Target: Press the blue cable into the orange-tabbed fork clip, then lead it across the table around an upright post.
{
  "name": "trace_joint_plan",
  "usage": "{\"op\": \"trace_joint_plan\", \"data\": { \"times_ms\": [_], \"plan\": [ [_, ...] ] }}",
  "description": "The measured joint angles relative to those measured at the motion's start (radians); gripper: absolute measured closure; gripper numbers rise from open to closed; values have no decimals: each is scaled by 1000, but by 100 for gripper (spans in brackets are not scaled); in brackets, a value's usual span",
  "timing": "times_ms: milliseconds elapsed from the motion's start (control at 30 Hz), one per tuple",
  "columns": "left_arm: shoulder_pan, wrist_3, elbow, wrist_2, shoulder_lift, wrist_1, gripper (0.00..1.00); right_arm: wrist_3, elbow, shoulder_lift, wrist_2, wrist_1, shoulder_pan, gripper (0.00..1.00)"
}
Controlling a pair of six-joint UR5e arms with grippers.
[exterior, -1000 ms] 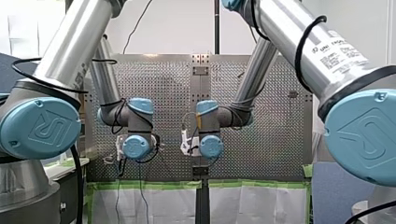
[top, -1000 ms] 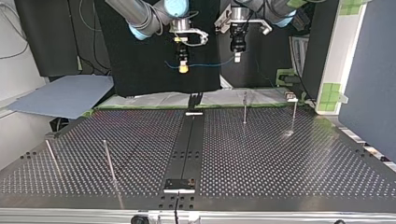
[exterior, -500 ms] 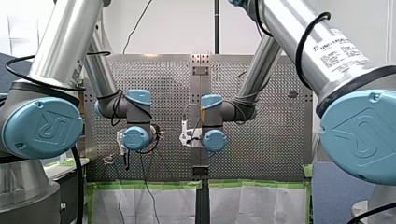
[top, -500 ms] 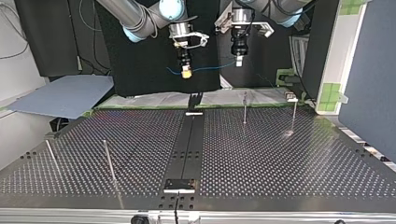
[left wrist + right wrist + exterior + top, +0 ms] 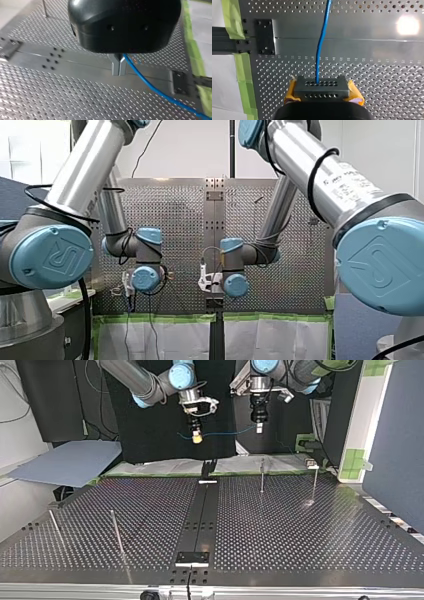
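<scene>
A thin blue cable [image 5: 225, 434] hangs in the air between my two grippers, above the table's far edge in the top view. My right gripper [image 5: 197, 437], with yellow pads, is shut on it; in the right wrist view the cable [image 5: 322, 45] runs straight ahead out of the gripper [image 5: 322, 86]. My left gripper [image 5: 258, 430] is black. Its metal fingers [image 5: 115, 68] are shut on the cable [image 5: 150, 87], which trails off to one side. Upright posts [image 5: 262, 476] [image 5: 315, 482] stand under my left gripper. I cannot make out the orange-tabbed clip.
Two more posts [image 5: 116, 532] [image 5: 55, 527] stand at the top view's near left. A dark centre rail [image 5: 202, 510] crosses the perforated table [image 5: 300, 530], with a black plate [image 5: 192, 558] at its near end. Green tape [image 5: 242, 75] marks the table's edge. A small pale fixture [image 5: 312, 465] sits at the far right.
Both arms shifted a little with the cable still held. In the front view my right wrist moved right and lower. In the top view my left gripper drifted right and down.
</scene>
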Motion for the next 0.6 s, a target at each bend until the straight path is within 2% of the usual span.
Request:
{"op": "trace_joint_plan", "data": {
  "times_ms": [333, 433, 600],
  "plan": [
    [37, 2, 3, 26, -22, 0, 100, 13, -26, 19, -70, 13, -48, 100],
    [46, 2, 12, 38, -39, -1, 100, 14, -50, 44, -94, 33, -57, 100],
    [55, -8, 49, 41, -82, 11, 100, 12, -91, 92, -113, 60, -65, 100]
  ]
}}
